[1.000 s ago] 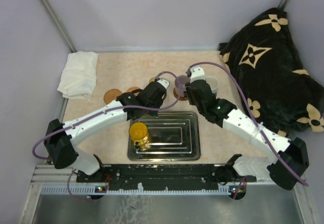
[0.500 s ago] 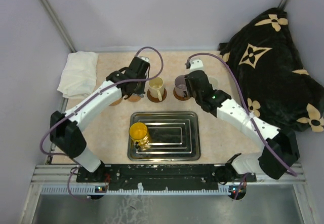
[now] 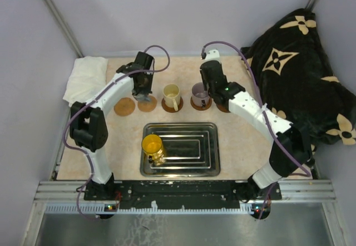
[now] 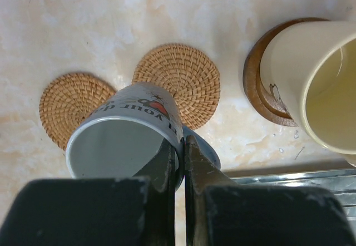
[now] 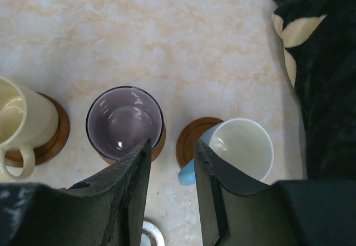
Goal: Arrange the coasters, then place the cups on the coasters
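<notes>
Grey mug [image 4: 125, 132]: hanging tilted, lower left, mouth facing frame bottom, base pointing at centre coaster [image 4: 178, 82].
Left gripper [image 4: 179, 162]: pinching mug rim, nearly closed.
Right gripper [image 5: 169, 179]: gaping halfway, holding nothing.
Room: lying open toward upper edge; cream cup [image 4: 311, 84] crowding right.

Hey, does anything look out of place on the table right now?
The yellow cup sits in the steel tray, not on a coaster. The grey cup, pinched at its rim by the left hand, hangs tilted above two bare woven coasters.
</notes>
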